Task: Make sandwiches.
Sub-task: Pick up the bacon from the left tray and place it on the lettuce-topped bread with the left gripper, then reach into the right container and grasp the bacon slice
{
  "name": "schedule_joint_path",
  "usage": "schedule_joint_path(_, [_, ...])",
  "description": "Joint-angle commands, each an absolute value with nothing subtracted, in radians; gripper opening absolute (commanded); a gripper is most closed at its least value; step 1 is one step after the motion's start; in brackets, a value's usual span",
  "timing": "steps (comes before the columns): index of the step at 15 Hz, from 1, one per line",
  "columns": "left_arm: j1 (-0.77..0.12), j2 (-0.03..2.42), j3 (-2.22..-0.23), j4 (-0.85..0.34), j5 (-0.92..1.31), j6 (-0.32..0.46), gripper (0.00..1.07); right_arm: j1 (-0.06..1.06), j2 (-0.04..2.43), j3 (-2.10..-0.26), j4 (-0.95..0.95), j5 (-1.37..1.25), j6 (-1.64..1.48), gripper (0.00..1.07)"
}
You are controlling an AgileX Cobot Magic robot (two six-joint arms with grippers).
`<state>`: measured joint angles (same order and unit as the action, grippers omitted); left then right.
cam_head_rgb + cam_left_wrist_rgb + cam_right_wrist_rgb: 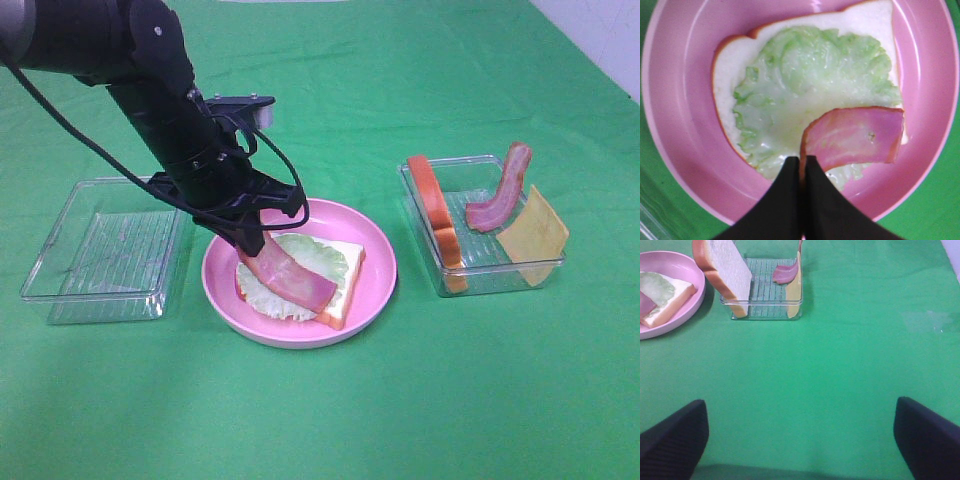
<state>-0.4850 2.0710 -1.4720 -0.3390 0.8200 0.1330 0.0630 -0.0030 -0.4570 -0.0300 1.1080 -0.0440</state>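
On the pink plate [375, 285] lies a white bread slice [345, 290] with a pale green lettuce leaf [320, 255] on it. My left gripper [252, 240] is shut on one end of a pinkish-red bacon strip [292, 277], which lies across the lettuce. The left wrist view shows the shut fingers [790, 190] pinching the bacon [855, 137] over the lettuce [815, 85] and bread [730, 65]. My right gripper [800, 440] is open and empty over bare green cloth, away from the plate [687, 300]; it does not show in the exterior high view.
A clear tray [480, 270] at the right holds an upright bread slice [435, 205], a second bacon strip [500, 190] and a yellow cheese square [532, 235]. An empty clear tray [105, 250] stands left of the plate. Green cloth covers the table.
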Motion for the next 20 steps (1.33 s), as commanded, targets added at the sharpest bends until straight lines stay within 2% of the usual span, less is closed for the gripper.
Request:
schedule_joint_path(1, [-0.488, 2.075, -1.478, -0.326, 0.751, 0.156, 0.18, 0.056, -0.035, -0.454, -0.032, 1.098, -0.046, 0.97])
schedule_joint_path(2, [-0.488, 2.075, -1.478, -0.326, 0.746, 0.156, 0.39, 0.056, -0.035, -0.454, -0.032, 1.098, -0.046, 0.97])
schedule_joint_path(3, [-0.488, 2.075, -1.478, -0.326, 0.741, 0.155, 0.69, 0.056, -0.035, -0.454, -0.032, 1.098, -0.046, 0.97])
schedule_joint_path(4, [-0.488, 2.075, -1.478, -0.325, 0.740, 0.149, 0.95, 0.056, -0.035, -0.454, -0.032, 1.098, -0.046, 0.97])
schedule_joint_path(5, [-0.488, 2.072, -1.478, -0.322, 0.742, 0.147, 1.01, 0.056, -0.035, -0.454, -0.032, 1.098, -0.046, 0.97])
schedule_joint_path(9, [-0.485, 2.042, -1.584, -0.207, 0.893, 0.116, 1.01, 0.056, -0.035, -0.454, -0.032, 1.098, -0.046, 0.97])
schedule_joint_path(10, [-0.484, 2.027, -1.636, -0.151, 0.966, 0.082, 1.01, 0.056, -0.035, -0.454, -0.032, 1.098, -0.046, 0.97])
schedule_joint_path(11, [-0.484, 1.997, -1.747, 0.000, 1.136, 0.031, 1.01, 0.056, -0.035, -0.454, -0.032, 1.098, -0.046, 0.97])
schedule_joint_path(13, [-0.470, 1.963, -1.800, 0.125, 1.261, -0.007, 1.01, 0.056, -0.035, -0.454, -0.032, 1.098, -0.046, 0.97])
schedule_joint_path(14, [-0.464, 1.956, -1.800, 0.128, 1.271, -0.019, 1.01, 0.056, -0.035, -0.454, -0.032, 1.098, -0.046, 0.97])
schedule_joint_path(16, [-0.396, 1.912, -1.783, 0.101, 1.319, -0.060, 1.01, 0.056, -0.035, -0.454, -0.032, 1.098, -0.046, 0.97])
schedule_joint_path(20, [-0.273, 1.728, -1.559, 0.056, 1.318, -0.062, 1.01, 0.056, -0.035, -0.454, -0.032, 1.098, -0.046, 0.97])
